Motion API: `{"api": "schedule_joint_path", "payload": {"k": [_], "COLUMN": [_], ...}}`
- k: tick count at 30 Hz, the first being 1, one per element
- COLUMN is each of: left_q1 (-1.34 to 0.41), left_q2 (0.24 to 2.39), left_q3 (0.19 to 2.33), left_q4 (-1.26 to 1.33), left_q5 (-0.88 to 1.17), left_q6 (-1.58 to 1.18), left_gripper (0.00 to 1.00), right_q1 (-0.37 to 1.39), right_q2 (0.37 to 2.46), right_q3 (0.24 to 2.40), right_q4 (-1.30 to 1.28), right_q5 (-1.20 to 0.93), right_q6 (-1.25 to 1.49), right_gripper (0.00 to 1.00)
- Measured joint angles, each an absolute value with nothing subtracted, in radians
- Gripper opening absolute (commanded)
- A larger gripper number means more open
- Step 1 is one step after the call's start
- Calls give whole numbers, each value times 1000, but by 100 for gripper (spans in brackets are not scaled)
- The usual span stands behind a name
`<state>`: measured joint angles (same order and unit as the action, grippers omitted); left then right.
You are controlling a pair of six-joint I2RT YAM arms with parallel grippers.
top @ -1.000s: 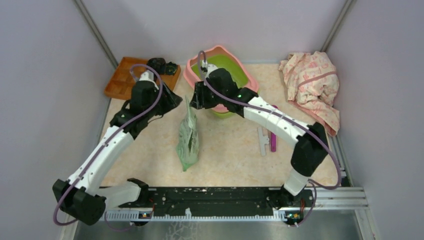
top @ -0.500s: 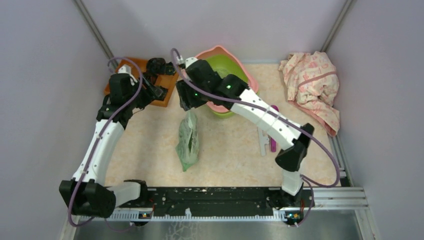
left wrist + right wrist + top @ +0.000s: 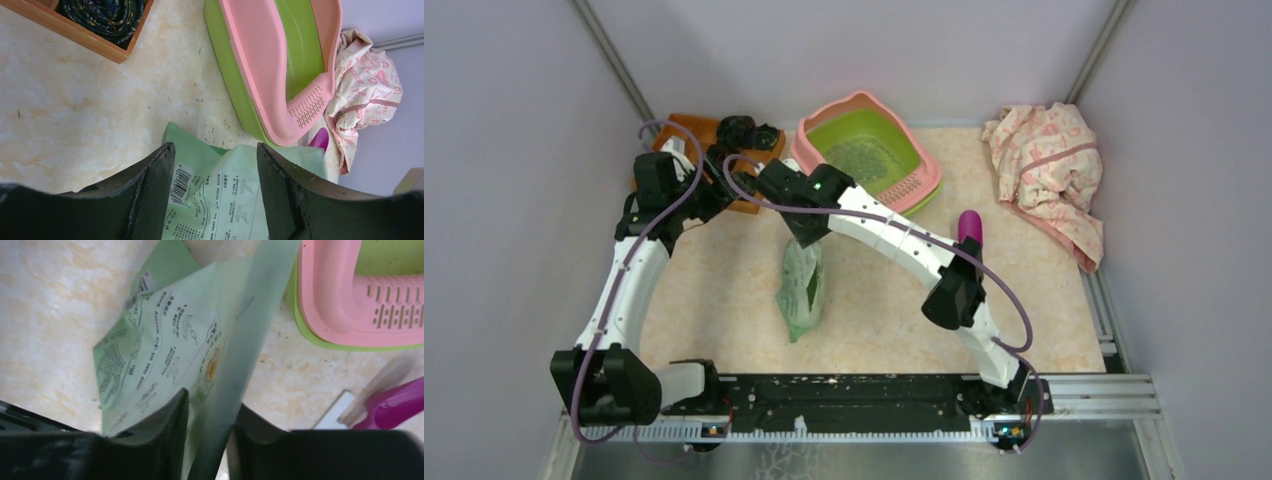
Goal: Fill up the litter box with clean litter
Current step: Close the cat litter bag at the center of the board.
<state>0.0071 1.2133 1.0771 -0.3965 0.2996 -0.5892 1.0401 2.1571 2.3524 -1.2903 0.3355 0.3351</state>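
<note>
Right claw (image 3: 210,410) pinches bag (image 3: 160,355); litter (image 3: 861,160) in litter box (image 3: 856,98) shows only overhead.

robot lab booth: plain lilac walls (image 3: 504,150), aluminium rail (image 3: 1089,396), marbled tabletop (image 3: 724,290)

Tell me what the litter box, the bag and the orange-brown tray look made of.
The litter box: moulded plastic, smooth with a slight sheen, clean slots formed in its pink rim. The bag: thin plastic film, creased, printed, partly see-through. The tray: probably wood, orange-brown matte walls with square edges; grain too faint to confirm.
</note>
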Motion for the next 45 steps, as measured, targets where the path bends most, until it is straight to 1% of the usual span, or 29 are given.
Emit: {"api": "schedule_joint_path", "payload": {"k": [1,2,6,9,11,13,16,21,24,27,33,40,45], "left_q1": [10,13,15,16,16,16,16,16,24,26,26,26,24], "left_q2": [1213,1213,1213,1211,1208,1196,1161,1022,915,853,735,747,802], "left_q3": [1074,1071,1048,1028,1015,1001,979,900,830,791,724,714,708], "left_q4": [-392,-387,-375,-374,-373,-374,-372,-317,-252,-208,-146,-37,15], "left_q5": [304,308,327,341,353,365,389,474,509,530,607,752,845], "left_q6": [-589,-589,-589,-589,-589,-589,-590,-588,-583,-582,-578,-568,-549], "left_gripper": [67,67,67,67,67,71,80,87,88,87,88,90,90], "right_q1": [1040,1040,1041,1045,1047,1048,1048,1039,1001,922,776,707,691], "right_q2": [2164,2167,2171,2166,2136,2085,2017,1982,1982,1982,1982,1985,1985], "right_q3": [2352,2352,2368,2370,2317,2229,2146,2158,2191,2215,2249,2329,2345], "right_q4": [-1301,-1310,-1323,-1293,-1235,-1164,-1096,-1080,-1128,-1153,-1186,-1255,-1271], "right_q5": [337,344,367,376,379,365,307,121,-43,-198,-441,-652,-764], "right_q6": [335,334,294,179,81,-15,-139,-295,-350,-375,-384,-421,-447], "right_gripper": [5,0,0,0,0,0,0,0,0,0,0,0,0]}}
